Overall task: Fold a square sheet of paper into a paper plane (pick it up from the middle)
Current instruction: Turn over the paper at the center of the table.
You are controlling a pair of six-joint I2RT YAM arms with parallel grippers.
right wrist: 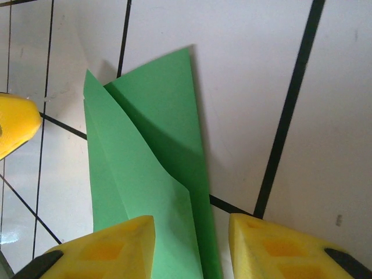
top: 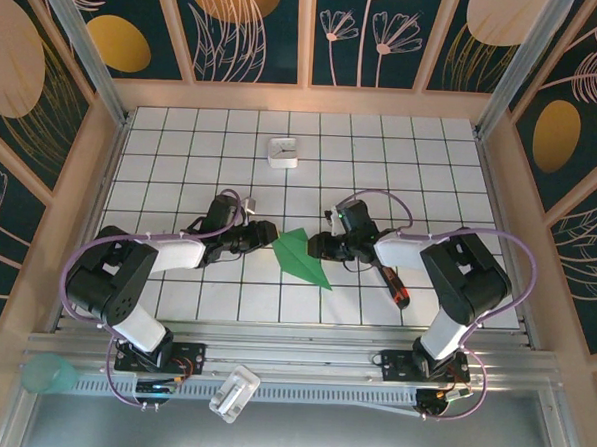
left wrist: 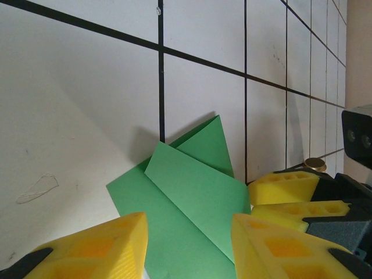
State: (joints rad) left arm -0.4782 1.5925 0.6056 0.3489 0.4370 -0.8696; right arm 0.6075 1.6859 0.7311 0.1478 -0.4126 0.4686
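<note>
The square sheet of paper (top: pixel 299 254) is bright green and folded into a narrow pointed dart, the paper plane. It lies flat on the tiled table between my two grippers, point toward the near right. My left gripper (top: pixel 266 234) reaches it from the left, my right gripper (top: pixel 317 247) from the right. In the left wrist view the folded layers (left wrist: pixel 192 192) lie between the spread yellow fingers of the open left gripper (left wrist: pixel 187 224). In the right wrist view the plane (right wrist: pixel 145 151) runs up from between the parted fingers of the open right gripper (right wrist: pixel 192 224). Neither gripper pinches the paper.
A small white box (top: pixel 283 153) stands at the back centre of the table. A red-and-black screwdriver (top: pixel 395 286) lies beside the right forearm. Wooden walls (top: pixel 111 134) fence the table on three sides. A clear plastic piece (top: pixel 235 392) rests on the front rail.
</note>
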